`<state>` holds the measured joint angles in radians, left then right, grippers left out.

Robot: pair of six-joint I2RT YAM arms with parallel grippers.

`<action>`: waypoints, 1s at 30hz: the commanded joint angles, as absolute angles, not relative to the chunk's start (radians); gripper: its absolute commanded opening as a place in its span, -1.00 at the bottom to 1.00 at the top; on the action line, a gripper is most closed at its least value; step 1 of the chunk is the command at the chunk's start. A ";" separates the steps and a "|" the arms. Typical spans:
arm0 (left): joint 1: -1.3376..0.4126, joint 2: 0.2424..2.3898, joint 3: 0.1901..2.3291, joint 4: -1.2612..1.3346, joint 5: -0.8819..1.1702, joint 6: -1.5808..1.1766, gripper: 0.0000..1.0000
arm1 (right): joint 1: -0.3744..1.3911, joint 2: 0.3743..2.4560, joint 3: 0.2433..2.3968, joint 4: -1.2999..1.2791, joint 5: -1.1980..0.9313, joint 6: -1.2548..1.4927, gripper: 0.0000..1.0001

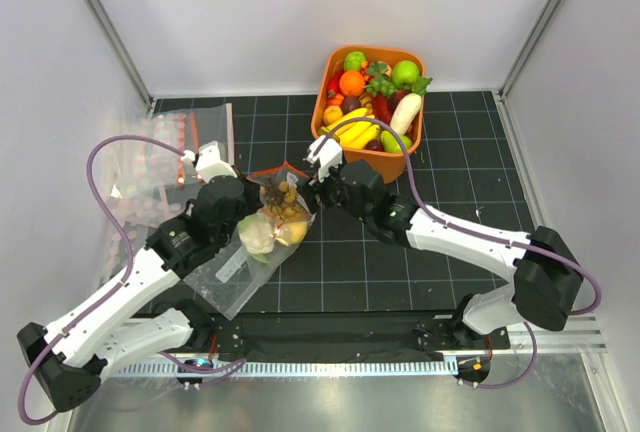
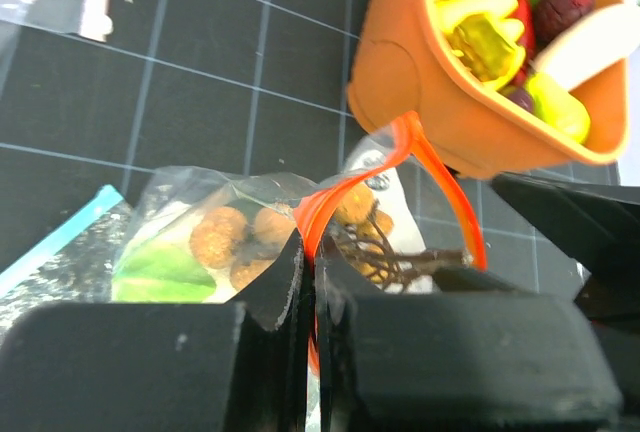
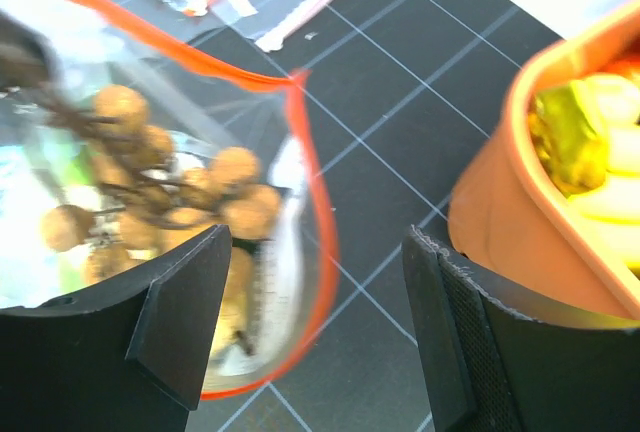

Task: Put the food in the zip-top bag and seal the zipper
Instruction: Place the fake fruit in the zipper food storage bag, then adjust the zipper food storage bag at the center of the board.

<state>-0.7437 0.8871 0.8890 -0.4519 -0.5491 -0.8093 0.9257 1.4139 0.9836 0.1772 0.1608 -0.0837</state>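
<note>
A: Plastic zip-top bag (image 1: 235, 282) lies mid-table, the food (image 1: 262, 232) already inside, mouth towards twelve o'clock.

B: Our left gripper (image 2: 308, 252) is clamped on the zipper (image 2: 335, 192) at its nine o'clock end; the right gripper (image 3: 318, 247) gapes, holding nothing.

A: We'd pinch the strip beside the left, then slide towards three o'clock, keeping clear of the orange basket (image 1: 392, 162) at one.

Orange fruit bin (image 1: 375, 50), spare bags (image 1: 150, 167)
</note>
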 commanded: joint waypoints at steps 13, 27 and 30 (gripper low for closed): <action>-0.741 0.784 0.894 -0.449 -0.741 -0.867 -0.90 | 0.882 1.459 1.114 0.083 0.042 0.070 -0.86; -0.742 1.043 1.043 -0.445 -0.348 -0.716 -0.99 | 0.884 1.062 1.054 0.103 0.221 0.121 -0.98; -0.742 1.031 1.040 -0.443 -0.339 -0.721 -1.00 | 0.882 1.058 1.095 0.011 0.195 0.129 -0.98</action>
<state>-0.7441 1.0554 0.9989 -0.4763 -0.4004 -0.7494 0.8822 1.0729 1.0298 0.0284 0.1864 0.1101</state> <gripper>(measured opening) 0.014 0.037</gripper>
